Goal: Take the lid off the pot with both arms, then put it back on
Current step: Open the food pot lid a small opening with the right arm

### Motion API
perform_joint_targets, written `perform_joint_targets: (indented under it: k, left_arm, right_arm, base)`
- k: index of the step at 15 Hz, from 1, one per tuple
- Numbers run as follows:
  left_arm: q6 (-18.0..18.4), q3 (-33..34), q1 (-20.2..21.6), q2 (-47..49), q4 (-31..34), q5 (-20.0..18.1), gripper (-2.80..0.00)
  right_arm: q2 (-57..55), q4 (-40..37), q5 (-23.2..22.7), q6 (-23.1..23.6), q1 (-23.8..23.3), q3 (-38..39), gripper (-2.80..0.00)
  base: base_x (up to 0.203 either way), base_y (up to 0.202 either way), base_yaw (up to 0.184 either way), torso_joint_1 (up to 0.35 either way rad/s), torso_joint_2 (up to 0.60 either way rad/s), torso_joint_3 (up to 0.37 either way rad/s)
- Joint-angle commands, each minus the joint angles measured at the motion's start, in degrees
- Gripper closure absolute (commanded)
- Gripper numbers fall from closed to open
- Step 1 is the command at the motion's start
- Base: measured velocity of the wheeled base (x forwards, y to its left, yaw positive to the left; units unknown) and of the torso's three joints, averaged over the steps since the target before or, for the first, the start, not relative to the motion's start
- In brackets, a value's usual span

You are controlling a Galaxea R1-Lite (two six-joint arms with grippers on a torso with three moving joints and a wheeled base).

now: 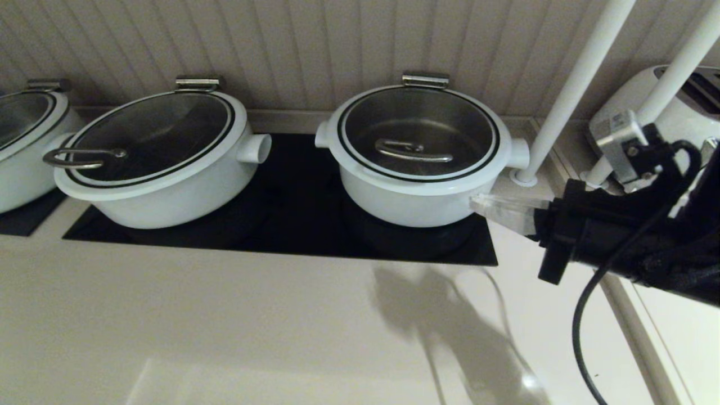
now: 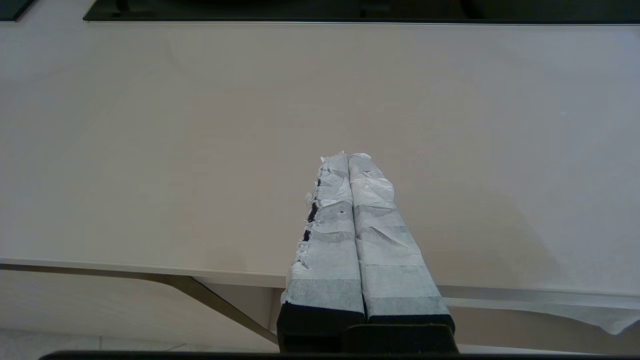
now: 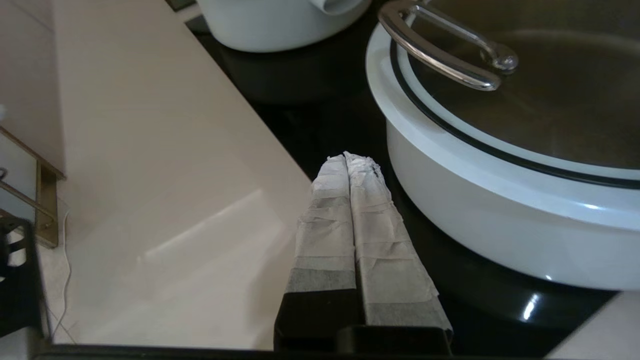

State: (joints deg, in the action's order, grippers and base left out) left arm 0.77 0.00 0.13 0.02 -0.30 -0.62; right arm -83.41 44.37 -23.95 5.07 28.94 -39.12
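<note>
The pot [image 1: 419,194] sits on the black glass hob [image 1: 292,225] set into the worktop [image 1: 197,315], at the hob's right end, close to the back wall. The lid [image 1: 419,132] lies flat on the pot w/ its white rim seated all round, bar handle [image 1: 413,150] across the centre; steel bracket [image 1: 425,80] at the back rim.

Right pincer [image 1: 478,203] is beside the pot's right side, low, below the stubby side handle [image 1: 520,153], tips near the pot wall but apart from it. In the right wrist view the taped fingers [image 3: 372,220] press together, no gap, nothing held; they sit over the hob edge next to the white pot wall [image 3: 500,220].

Left pincer [image 2: 348,156] doesn't show in the head view. Left wrist view: taped fingers [image 2: 375,220] closed against each other, holding nothing, over bare worktop [image 2: 150,150] near its front edge, well apart from the pot.

A 2nd, wider pot [image 1: 163,180] w/ a loop-handled lid [image 1: 149,135] stands at the hob's left end. A toaster [image 1: 675,107] stands far right.
</note>
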Motion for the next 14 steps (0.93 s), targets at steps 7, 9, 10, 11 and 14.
perform_joint_targets:
  k: [7, 9, 10, 11, 14]
  left_arm:
    - [-0.06, 0.00, -0.03, -0.02, -0.05, 0.01, 0.00]
    - [-0.06, 0.00, -0.02, -0.02, -0.05, 0.01, 0.00]
    - [-0.06, 0.00, 0.04, -0.02, -0.05, 0.01, 0.00]
    - [-0.06, 0.00, 0.04, -0.02, -0.05, 0.01, 0.00]
    - [-0.06, 0.00, -0.04, -0.02, -0.05, 0.01, 0.00]
  right_arm:
    - [-9.24, 0.45, 0.29, 0.02, 0.23, -7.88, 0.00]
    - [-11.03, 0.46, 1.13, 0.03, 0.25, -9.87, 0.00]
    - [-12.07, 0.46, 2.33, -0.01, 0.48, -10.31, 0.00]
    - [-13.19, 0.46, 3.56, -0.05, 0.77, -11.01, 0.00]
    - [-15.16, 0.46, 5.12, 0.02, 0.94, -13.56, 0.00]
  base:
    - [0.000, 0.000, 0.000, 0.000, 0.00, 0.000]
    - [0.000, 0.000, 0.000, 0.000, 0.00, 0.000]
    - [0.000, 0.000, 0.000, 0.000, 0.00, 0.000]
    - [0.000, 0.000, 0.000, 0.000, 0.00, 0.000]
    - [0.000, 0.000, 0.000, 0.000, 0.00, 0.000]
